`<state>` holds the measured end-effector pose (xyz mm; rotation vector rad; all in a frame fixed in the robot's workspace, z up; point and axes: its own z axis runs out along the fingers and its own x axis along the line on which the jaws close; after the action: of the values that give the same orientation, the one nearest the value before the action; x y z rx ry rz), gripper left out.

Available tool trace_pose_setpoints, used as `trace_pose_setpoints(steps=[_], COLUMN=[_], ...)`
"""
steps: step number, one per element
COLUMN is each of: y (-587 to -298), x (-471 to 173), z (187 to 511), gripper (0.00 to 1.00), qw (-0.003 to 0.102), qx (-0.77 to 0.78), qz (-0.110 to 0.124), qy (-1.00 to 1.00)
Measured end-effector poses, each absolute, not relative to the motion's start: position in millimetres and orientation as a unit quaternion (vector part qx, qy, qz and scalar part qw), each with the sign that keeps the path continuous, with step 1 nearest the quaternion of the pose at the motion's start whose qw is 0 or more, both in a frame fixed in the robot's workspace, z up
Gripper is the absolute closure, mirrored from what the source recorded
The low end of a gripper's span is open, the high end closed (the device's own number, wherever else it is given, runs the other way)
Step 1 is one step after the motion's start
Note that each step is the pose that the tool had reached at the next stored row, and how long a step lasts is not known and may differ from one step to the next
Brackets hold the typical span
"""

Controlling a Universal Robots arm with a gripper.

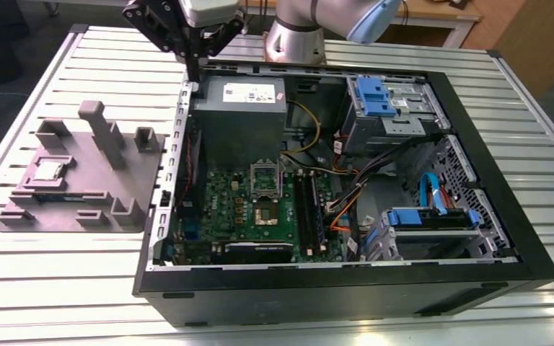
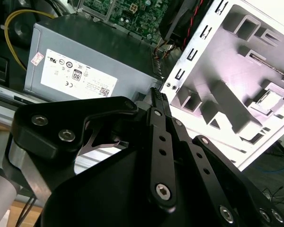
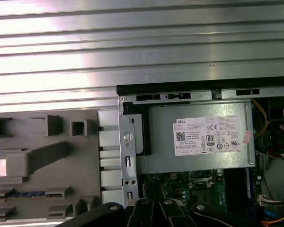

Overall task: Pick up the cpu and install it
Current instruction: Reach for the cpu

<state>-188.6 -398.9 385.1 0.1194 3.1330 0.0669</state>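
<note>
The cpu is a small silvery square lying flat in a recess of the grey moulded tray, at the exterior view's left. In the first wrist view the cpu shows as a bright square on the tray. My gripper hangs high over the rear edge of the open computer case, at the corner beside the power supply. Its two black fingers are pressed together with nothing between them. The metal-framed socket sits on the green motherboard, uncovered.
A big grey box with a white label lies just under and beside the gripper, also in both wrist views. Cables, blue drive bays and the black case wall surround the motherboard. The tray has tall posts.
</note>
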Motion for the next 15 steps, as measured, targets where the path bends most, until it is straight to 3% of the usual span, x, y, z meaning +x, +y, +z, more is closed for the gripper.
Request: trace_pose_setpoints(steps=[15], y=[-399.0], x=[-195.3], z=[384.7], gripper=[0.9], qw=[0.003], qx=[0.038], qz=[0.021], qy=[0.999])
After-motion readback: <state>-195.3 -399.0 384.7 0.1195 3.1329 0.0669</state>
